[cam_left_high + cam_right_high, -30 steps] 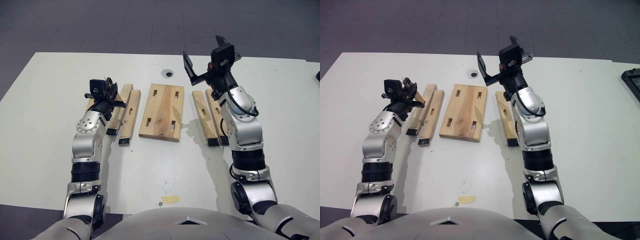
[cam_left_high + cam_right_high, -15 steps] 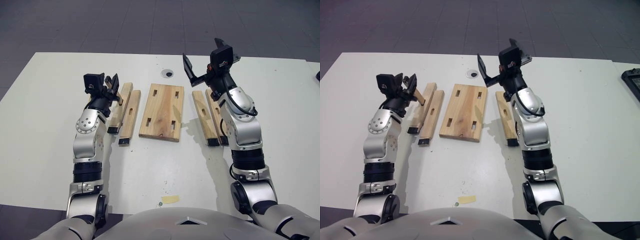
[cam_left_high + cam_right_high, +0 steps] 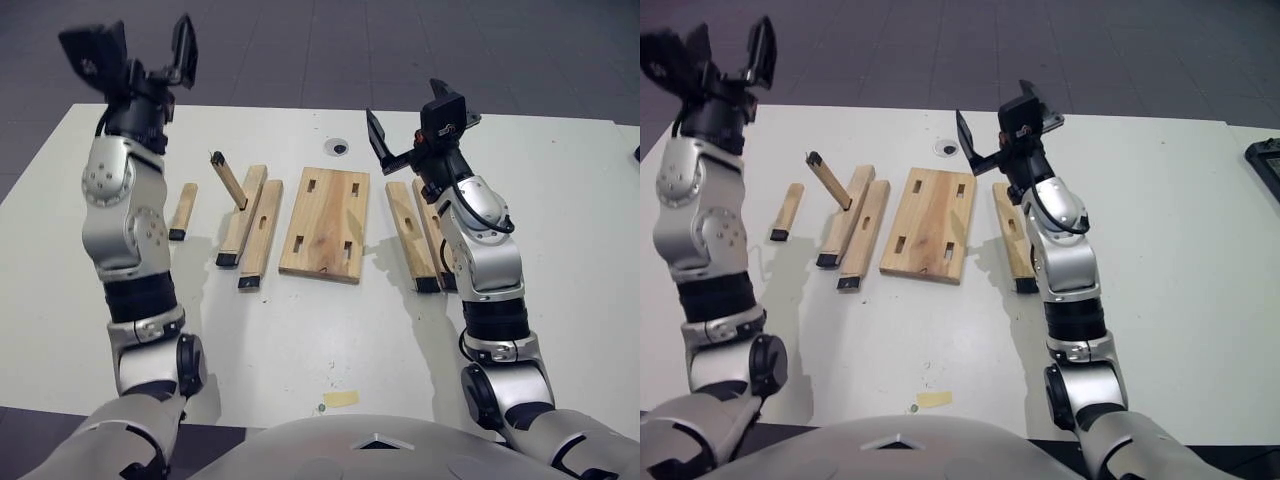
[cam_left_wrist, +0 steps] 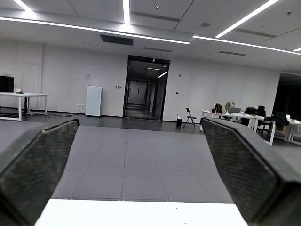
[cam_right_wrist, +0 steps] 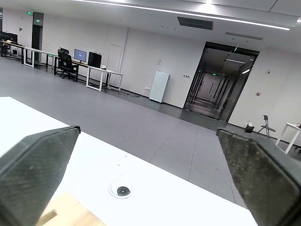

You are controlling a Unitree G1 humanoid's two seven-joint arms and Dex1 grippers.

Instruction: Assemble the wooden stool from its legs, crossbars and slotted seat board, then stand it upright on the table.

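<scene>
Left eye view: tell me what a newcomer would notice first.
The left gripper, held high and wide open at the left side of the table. Then the short wooden stick standing at a tilt on the long leg pieces, left of the slotted seat board, which lies flat mid-table.

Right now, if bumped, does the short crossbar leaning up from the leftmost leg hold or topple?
Probably holds: the crossbar stands tilted, its lower end set in the leg's slot. Looks like solid wood, so unlikely to flex. Square edges suggest it won't roll.
</scene>
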